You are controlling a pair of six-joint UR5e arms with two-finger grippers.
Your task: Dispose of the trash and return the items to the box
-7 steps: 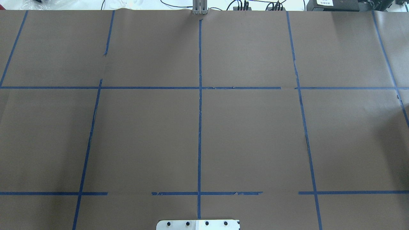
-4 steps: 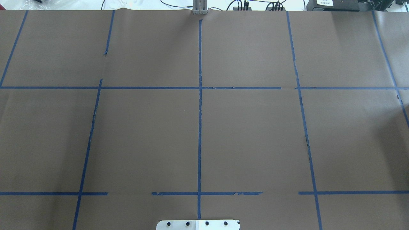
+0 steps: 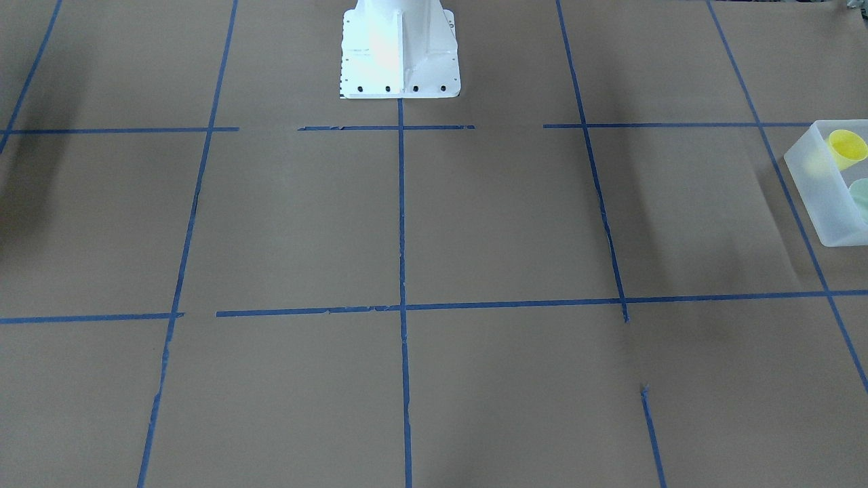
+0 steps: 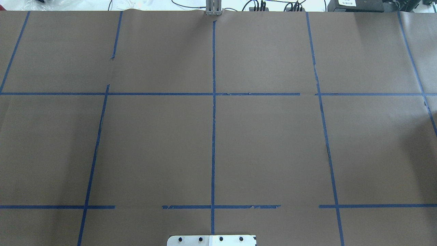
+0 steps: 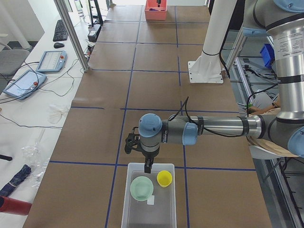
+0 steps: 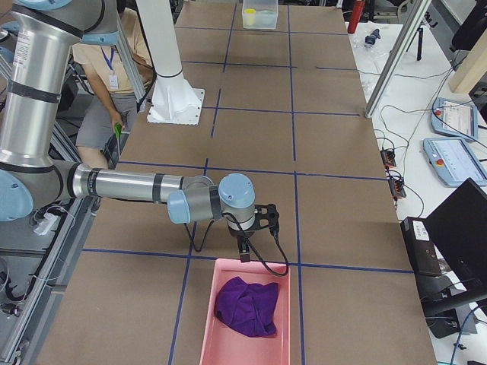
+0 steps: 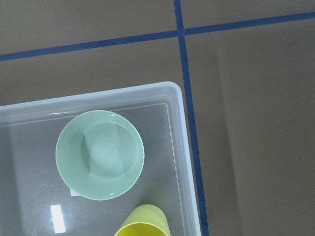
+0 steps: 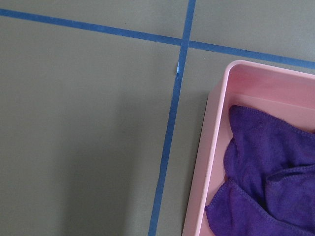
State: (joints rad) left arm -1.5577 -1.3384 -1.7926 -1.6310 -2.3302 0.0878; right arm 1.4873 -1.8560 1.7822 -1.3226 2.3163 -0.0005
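The yellow cup [image 5: 164, 178] and the mint-green bowl [image 5: 142, 188] sit side by side inside the frosted box [image 5: 133, 213] at the table's left end. They also show in the left wrist view, the bowl [image 7: 100, 154] upright and the cup [image 7: 142, 223] at the bottom edge, inside the box [image 7: 179, 147]. The box [image 3: 817, 196] is at the right edge of the front view. My left gripper [image 5: 148, 166] hangs over the box's end toward the table's middle. My right gripper [image 6: 243, 251] hangs by the edge of a pink bin [image 6: 209, 319]. I cannot tell whether either is open or shut.
The pink bin [image 8: 206, 147] holds a purple cloth [image 8: 266, 167]. The white robot pedestal [image 3: 399, 47] stands at the table's robot side. A person [image 6: 114, 84] stands behind the robot. Blue tape lines cross the brown table [image 4: 273, 147].
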